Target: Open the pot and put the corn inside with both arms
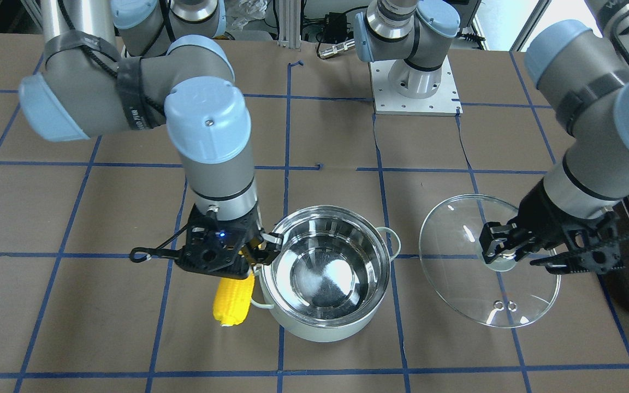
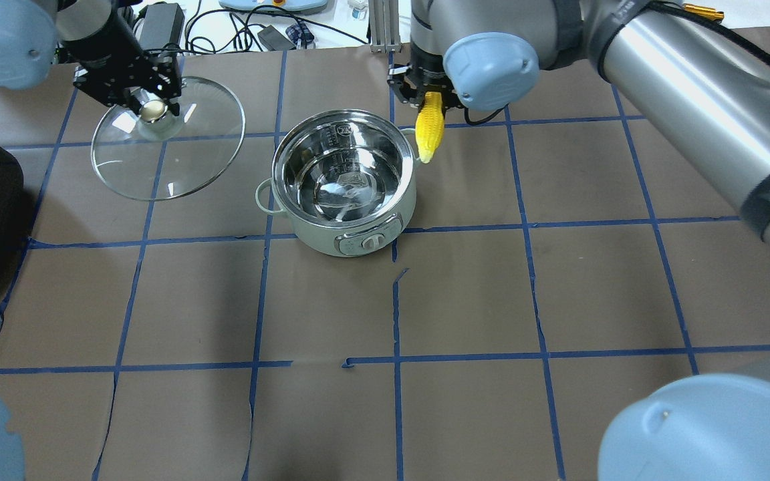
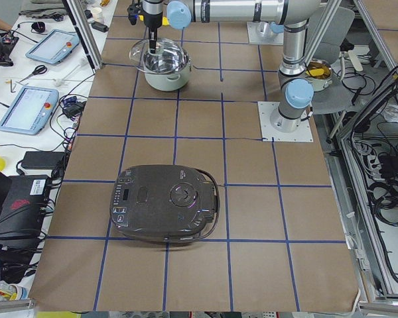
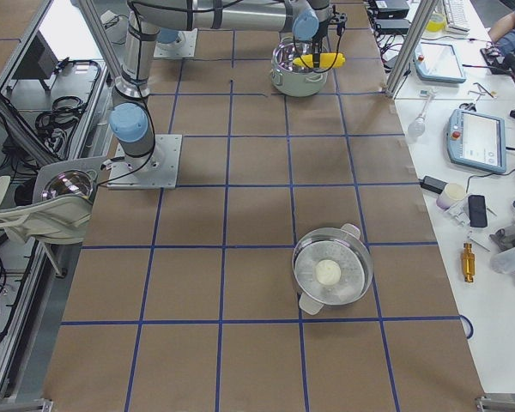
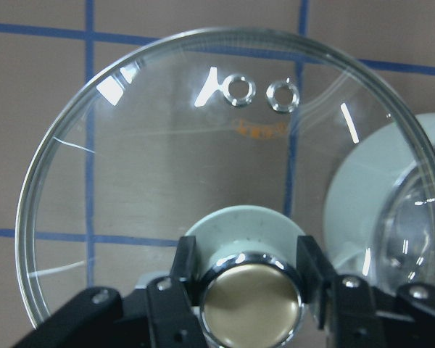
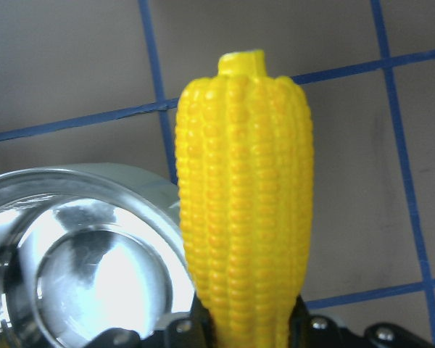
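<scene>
Two hands clenched: right hand [image 1: 253, 252] grips the corn [image 1: 233, 299] by its end, left hand [image 1: 503, 248] the lid [image 1: 478, 295] by its knob [image 5: 252, 304]. Corn looks stiff, light and slick.

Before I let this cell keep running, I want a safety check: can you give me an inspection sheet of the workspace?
Surface: table, brown paper with a blue tape grid, torn at some seams.
Job's things: pot open and empty; lid off, to one side; corn beside the rim, not inside.
Clutter: black cooker and a lidded steel pot on the table.
Grippers: left gripper shut on the lid's knob; right gripper shut on the corn.
Cables: a tangle of cables beyond the table's far edge.
Surroundings: tablets on the side bench.
</scene>
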Tool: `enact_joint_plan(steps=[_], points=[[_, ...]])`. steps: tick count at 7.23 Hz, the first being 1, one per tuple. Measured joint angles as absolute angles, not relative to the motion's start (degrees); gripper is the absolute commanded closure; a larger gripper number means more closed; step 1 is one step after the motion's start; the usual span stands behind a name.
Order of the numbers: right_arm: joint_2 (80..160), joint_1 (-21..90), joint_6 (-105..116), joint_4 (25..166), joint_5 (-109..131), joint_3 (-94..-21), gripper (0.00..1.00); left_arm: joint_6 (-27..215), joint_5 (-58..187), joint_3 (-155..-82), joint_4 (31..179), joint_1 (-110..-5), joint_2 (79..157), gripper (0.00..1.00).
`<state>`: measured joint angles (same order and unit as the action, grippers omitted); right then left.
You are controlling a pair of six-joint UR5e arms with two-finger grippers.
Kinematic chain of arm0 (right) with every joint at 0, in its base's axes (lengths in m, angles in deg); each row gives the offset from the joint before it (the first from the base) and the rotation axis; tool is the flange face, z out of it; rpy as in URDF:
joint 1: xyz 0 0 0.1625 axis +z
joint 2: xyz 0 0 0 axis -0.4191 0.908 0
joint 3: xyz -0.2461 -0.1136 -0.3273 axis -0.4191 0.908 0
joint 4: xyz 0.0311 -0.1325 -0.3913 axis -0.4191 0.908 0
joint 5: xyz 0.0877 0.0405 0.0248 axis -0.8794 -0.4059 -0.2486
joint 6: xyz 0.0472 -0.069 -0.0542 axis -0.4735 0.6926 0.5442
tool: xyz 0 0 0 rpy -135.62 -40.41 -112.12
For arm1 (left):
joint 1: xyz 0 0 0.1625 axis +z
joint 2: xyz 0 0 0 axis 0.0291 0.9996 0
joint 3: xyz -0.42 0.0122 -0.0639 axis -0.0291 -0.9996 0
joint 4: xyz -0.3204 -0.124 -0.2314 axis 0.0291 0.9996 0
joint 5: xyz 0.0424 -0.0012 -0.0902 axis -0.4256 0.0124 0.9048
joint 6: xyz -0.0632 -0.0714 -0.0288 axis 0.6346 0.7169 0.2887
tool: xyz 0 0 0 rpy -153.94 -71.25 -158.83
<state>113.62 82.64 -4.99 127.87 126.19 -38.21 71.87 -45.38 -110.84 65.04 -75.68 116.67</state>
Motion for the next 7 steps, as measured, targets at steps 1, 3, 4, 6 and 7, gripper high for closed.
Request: enact_joint_plan(steps=[1,3,4,6,7], points=[[111.8,85.63,-7.49,127.17,126.91,-35.44,1.0,67.81,-45.3,-114.44,60.97,-72.95,117.66,1.0],[107.87,89.88,-9.8,126.55,129.26,-31.42,1.0,63.25,-45.63,-122.28,49.75,-70.96,119.99,1.0],[106.62,91.28,-10.23,126.54,129.55,-30.79,1.0,62.07,-45.75,-124.55,47.02,-70.32,120.65,1.0],[105.03,93.0,-9.54,126.7,129.51,-30.69,0.31,59.99,-45.69,-126.23,45.52,-68.54,121.56,1.0],[104.53,93.23,-8.29,126.72,129.45,-30.74,0.06,59.21,-45.66,-126.4,45.35,-68.06,121.94,1.0]])
